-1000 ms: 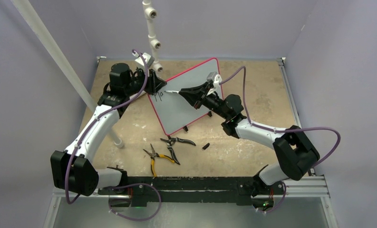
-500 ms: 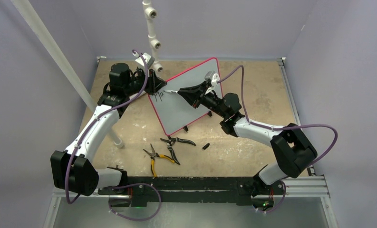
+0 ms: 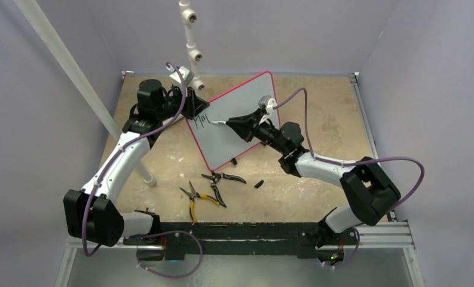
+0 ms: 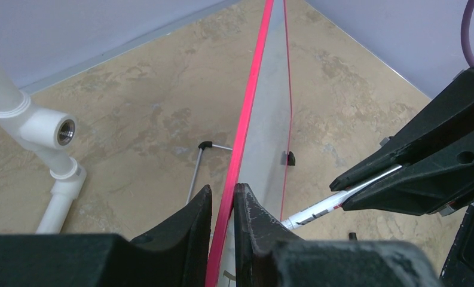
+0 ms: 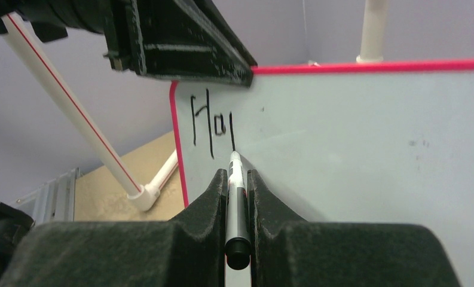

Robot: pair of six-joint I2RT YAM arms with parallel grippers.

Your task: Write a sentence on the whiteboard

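The whiteboard (image 3: 246,104), red-framed, stands tilted on the table. My left gripper (image 3: 196,109) is shut on its top left edge; in the left wrist view its jaws (image 4: 223,194) pinch the red frame (image 4: 250,110). My right gripper (image 5: 237,174) is shut on a white and grey marker (image 5: 235,197), whose tip touches the board (image 5: 366,137). The sentence (image 5: 213,124) reads "Ho" plus one vertical stroke, just above the tip. From above, the right gripper (image 3: 231,121) holds the marker (image 3: 219,123) just right of the letters (image 3: 199,121).
Yellow-handled pliers (image 3: 198,200) and black pliers (image 3: 223,178) lie on the table in front of the board, with a small black cap (image 3: 259,183) to their right. A white pipe post (image 3: 190,42) stands behind the board, and a slanted white pipe (image 3: 73,78) runs at the left.
The right gripper has moved the marker down the board, and a new vertical stroke now follows "Ho". The left gripper has stayed on the board's edge.
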